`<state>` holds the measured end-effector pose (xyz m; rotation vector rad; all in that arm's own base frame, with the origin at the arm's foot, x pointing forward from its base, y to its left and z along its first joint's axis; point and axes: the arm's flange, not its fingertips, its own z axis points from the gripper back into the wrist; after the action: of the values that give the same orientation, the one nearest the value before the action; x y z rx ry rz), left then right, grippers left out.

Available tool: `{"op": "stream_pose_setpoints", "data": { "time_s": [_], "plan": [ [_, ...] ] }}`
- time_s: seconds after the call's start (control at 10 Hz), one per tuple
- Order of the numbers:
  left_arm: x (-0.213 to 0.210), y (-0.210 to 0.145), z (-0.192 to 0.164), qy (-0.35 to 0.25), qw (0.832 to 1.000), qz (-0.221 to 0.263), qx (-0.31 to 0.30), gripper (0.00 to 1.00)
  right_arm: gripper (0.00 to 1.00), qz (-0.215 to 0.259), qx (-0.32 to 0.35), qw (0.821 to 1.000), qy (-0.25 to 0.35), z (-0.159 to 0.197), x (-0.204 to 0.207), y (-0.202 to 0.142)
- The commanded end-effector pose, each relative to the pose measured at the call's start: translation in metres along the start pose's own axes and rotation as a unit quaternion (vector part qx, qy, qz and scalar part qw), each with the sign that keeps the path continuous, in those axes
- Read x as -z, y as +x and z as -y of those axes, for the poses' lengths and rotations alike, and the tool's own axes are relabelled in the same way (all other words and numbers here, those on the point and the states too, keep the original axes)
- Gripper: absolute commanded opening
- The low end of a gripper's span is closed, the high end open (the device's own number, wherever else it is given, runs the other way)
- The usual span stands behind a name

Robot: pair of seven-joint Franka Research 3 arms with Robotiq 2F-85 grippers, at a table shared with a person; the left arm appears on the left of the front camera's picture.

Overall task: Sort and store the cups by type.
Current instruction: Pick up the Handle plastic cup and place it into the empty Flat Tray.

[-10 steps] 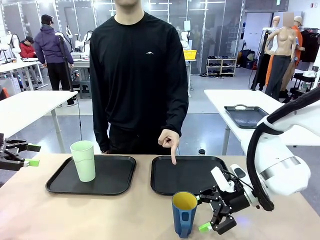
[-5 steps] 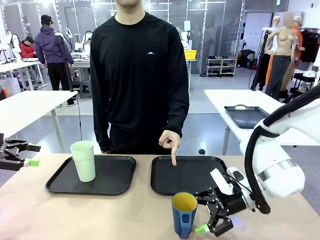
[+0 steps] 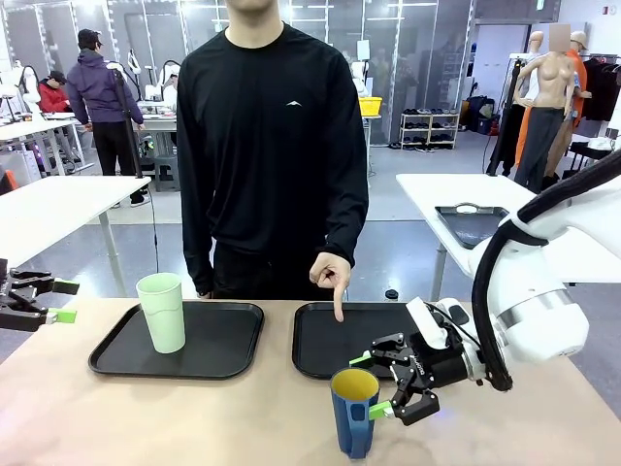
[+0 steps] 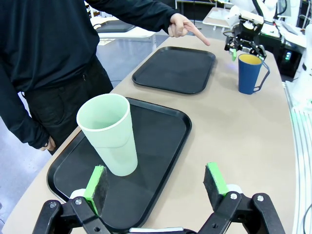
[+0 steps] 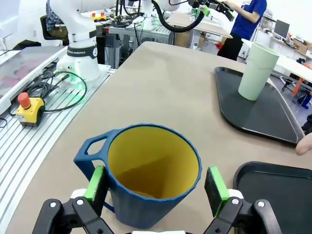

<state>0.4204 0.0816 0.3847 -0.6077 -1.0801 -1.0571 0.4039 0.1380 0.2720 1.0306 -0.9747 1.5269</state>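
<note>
The right gripper (image 3: pixel 376 385) is spread wide around the dark blue mug (image 3: pixel 354 412), one green pad on each side of the rim and neither clearly touching it; from the right wrist camera the yellow inside sits squarely between the fingers (image 5: pixel 96 185) and the handle sticks out just past the left one. The mug stands upright on the bare tan table (image 3: pixel 243 417), right at the pads. Just beyond the gripper lies a black tray (image 3: pixel 330 340), and the person's hand (image 3: pixel 330 277) points a finger down at its far edge. Well off to the side, a second black tray (image 3: pixel 218 345) carries the mint-green tumbler (image 3: pixel 162 311), upright. Over there the left gripper (image 4: pixel 156 183) hangs with jaws wide apart and nothing between them, the tumbler just ahead of its left pad.
</note>
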Motion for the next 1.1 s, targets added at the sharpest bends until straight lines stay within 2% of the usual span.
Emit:
{"op": "stream_pose_setpoints", "data": {
  "time_s": [0.0, 0.2, 0.7, 1.0],
  "plan": [
    [0.001, 0.001, -0.001, 0.004, 1.0, 0.004, 0.005, 1.0, 1.0, 0.017, -0.017, 1.0, 0.004, -0.021, 0.017, -0.056],
    [0.001, 0.001, -0.001, 0.004, 1.0, 0.004, 0.005, 1.0, 1.0, 0.031, -0.012, 0.999, 0.019, -0.021, 0.02, -0.055],
    [0.001, 0.001, -0.001, 0.004, 1.0, 0.004, 0.005, 1.0, 1.0, 0.015, 0.034, 0.999, 0.02, -0.018, 0.027, -0.063],
    [0.001, 0.001, -0.001, 0.004, 1.0, 0.004, 0.005, 1.0, 1.0, 0.04, 0.041, 0.998, 0.028, -0.013, 0.032, -0.07]
  ]
}}
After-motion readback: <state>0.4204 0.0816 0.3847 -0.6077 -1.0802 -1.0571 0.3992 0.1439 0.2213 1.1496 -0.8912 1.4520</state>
